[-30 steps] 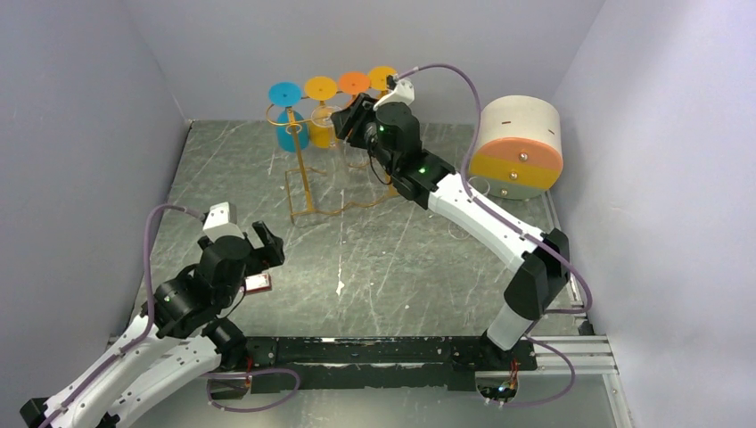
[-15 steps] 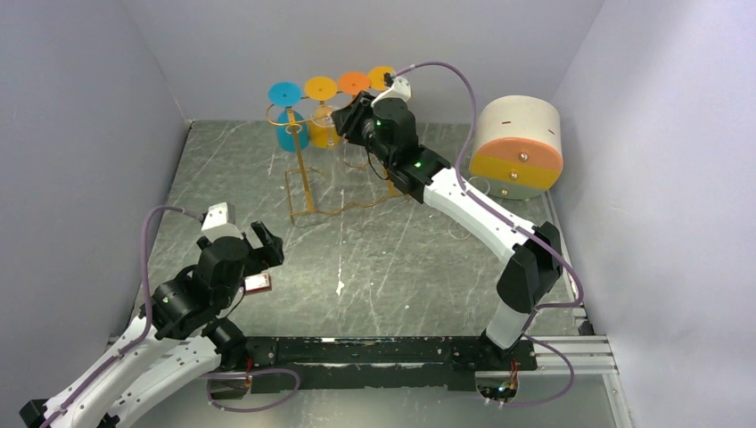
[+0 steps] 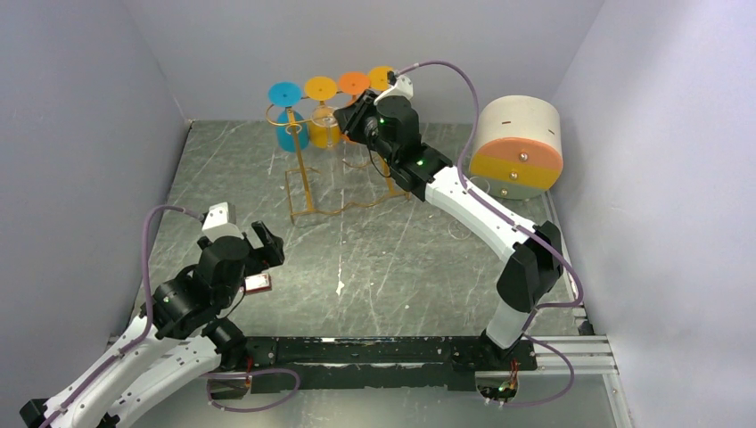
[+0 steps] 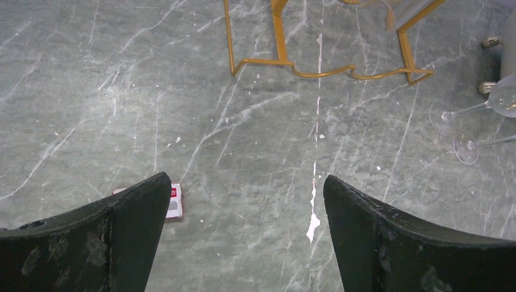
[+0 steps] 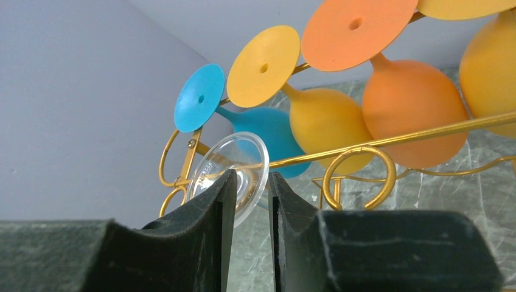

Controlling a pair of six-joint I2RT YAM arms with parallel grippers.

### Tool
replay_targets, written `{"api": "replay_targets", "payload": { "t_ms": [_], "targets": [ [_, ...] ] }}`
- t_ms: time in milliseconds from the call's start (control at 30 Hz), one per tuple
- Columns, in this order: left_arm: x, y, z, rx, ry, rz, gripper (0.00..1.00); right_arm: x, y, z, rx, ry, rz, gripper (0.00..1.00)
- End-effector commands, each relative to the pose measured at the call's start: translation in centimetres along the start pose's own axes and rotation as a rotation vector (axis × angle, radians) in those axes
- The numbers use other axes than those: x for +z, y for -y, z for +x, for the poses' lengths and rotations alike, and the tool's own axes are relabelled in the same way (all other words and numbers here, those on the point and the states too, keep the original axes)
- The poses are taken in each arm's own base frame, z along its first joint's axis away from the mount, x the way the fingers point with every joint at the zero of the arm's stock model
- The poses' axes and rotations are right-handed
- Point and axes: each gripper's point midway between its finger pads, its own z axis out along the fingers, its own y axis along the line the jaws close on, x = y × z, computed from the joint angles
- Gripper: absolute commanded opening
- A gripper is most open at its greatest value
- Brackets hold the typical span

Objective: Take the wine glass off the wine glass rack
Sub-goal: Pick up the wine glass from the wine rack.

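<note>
Pinching in, the right gripper (image 5: 252,177) has its two dark fingers drawn almost together around what looks to be the stem of the clear wine glass (image 5: 243,158). The stem itself is hidden, but the round transparent foot sits right above the fingertips, so I'd call it still closing around the glass rather than clenched on it.

Over the last second the change has been small. Seen from above, the wrist has crept a touch toward 11 o'clock, deeper into the top of the wine glass rack (image 3: 304,178). To me that reads as the lead-up to the draw-off, not the start of it. The clear foot appears level with the gold top bar, with the curled end loops at about 9 o'clock from the fingers, so the glass seems to be hanging on the rack and not yet free.

Just beyond, between 11 and 1 o'clock from the fingers, hang the blue glass (image 5: 268,131), the yellow glass (image 5: 325,125) and the orange glass (image 5: 411,103), feet up and crowded together. A careless slide that way could knock them.

Farther out in the overhead view, a round drum (image 3: 517,147) stands at 3 o'clock from the rack. Down at 8 o'clock on the table (image 3: 401,259), the left gripper (image 4: 246,182) has not stirred. Its jaws are spread wide and hold nothing, with a small card (image 4: 174,202) just beside one finger and two clear glasses (image 4: 468,112) lying on their sides at its 2 o'clock.
</note>
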Motion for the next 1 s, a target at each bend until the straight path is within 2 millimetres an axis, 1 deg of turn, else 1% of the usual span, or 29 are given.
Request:
{"api": "replay_targets", "payload": {
  "t_ms": [0,67,300,467,600,667,767,967],
  "targets": [
    [-0.4,0.7,-0.8,-0.011,0.021,0.045,1.00,0.1,-0.5,-0.3,0.044,-0.002,-0.024,0.29],
    [-0.6,0.7,-0.9,-0.021,0.032,0.053,1.00,-0.1,-0.8,-0.3,0.058,-0.008,-0.042,0.33],
    [-0.8,0.7,-1.1,-0.042,0.050,0.071,1.00,-0.3,-0.9,0.1,0.084,-0.031,-0.055,0.33],
    [-0.8,0.7,-1.0,-0.041,0.048,0.069,1.00,-0.4,-0.5,-0.4,0.064,-0.015,-0.025,0.28],
    [-0.8,0.3,-1.1,-0.045,0.045,0.043,1.00,-0.2,-0.2,-0.2,0.049,-0.028,-0.010,0.21],
    [-0.7,0.5,-0.9,-0.040,0.040,0.050,1.00,-0.4,-0.3,-0.2,0.054,-0.028,-0.016,0.18],
    [-0.5,0.6,-0.7,-0.033,0.032,0.051,1.00,-0.6,-0.5,-0.4,0.062,-0.023,-0.026,0.16],
    [-0.5,0.5,-0.6,-0.023,0.022,0.040,1.00,-1.2,-1.5,-1.5,0.090,-0.004,-0.050,0.09]
  ]
}}
